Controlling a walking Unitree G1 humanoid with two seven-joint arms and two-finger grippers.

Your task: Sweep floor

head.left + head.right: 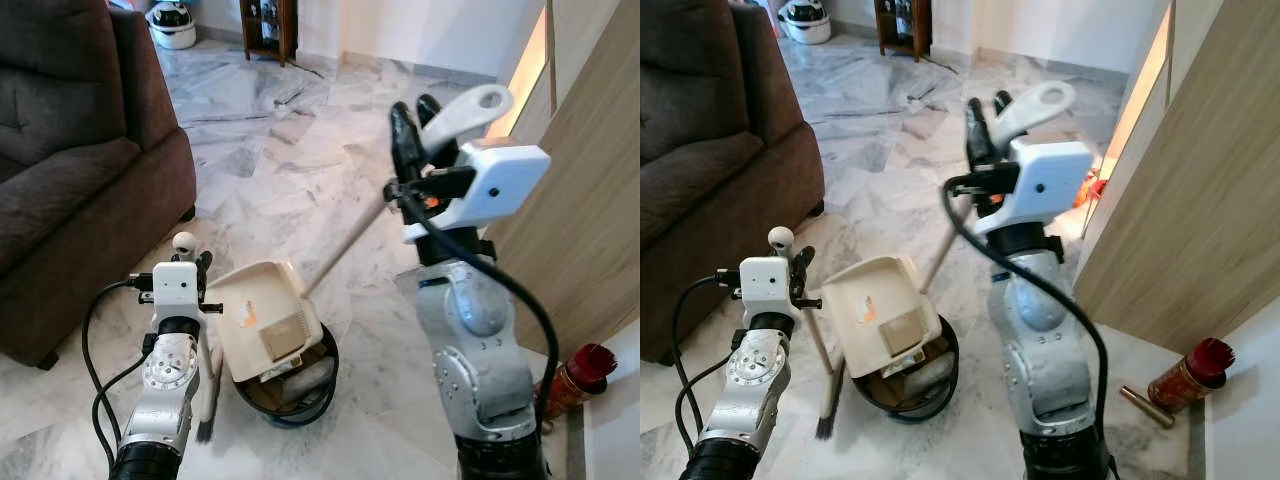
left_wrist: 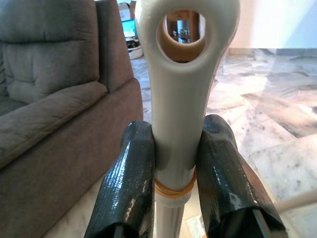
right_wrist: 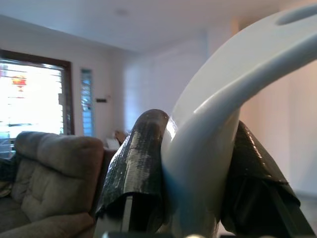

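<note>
The right gripper [image 1: 418,122] is raised at the right of the head views, its two black fingers [image 3: 141,163] clamped on either side of the cream handle [image 1: 470,108] of the dustpan [image 1: 262,318]. The handle ends in a loop with a hole, which projects above the fingertips. From the grip a pale shaft [image 1: 343,250] slopes down and to the left to the pan.

The dustpan is tilted over a black bin [image 1: 300,390] that stands on the marble floor [image 1: 270,150]. The pan's lower edge sits at or inside the bin's rim. A small orange mark and a flat tan piece lie on the pan's inner face. Pale contents are visible in the bin, under the pan.

The left gripper [image 1: 792,262] is low at the left, beside the pan. Its fingers [image 2: 131,183] pinch the upper end of the broom [image 1: 826,395] just below the round eye of its handle; an orange band encircles the handle between the fingers. The broom's stick runs down from the grip, and its dark bristles touch the floor just left of the bin.

A dark brown sofa [image 1: 70,150] occupies the left side, close to the left arm. A wood-grain panel [image 1: 1200,200] stands at the right. At its foot, a jar with a red lid [image 1: 1185,375] rests on the floor, with a small brass-coloured tube [image 1: 1145,405] lying just beside it. A dark wooden stand [image 1: 268,28] and a white round object [image 1: 172,25] are visible at the far end of the floor.
</note>
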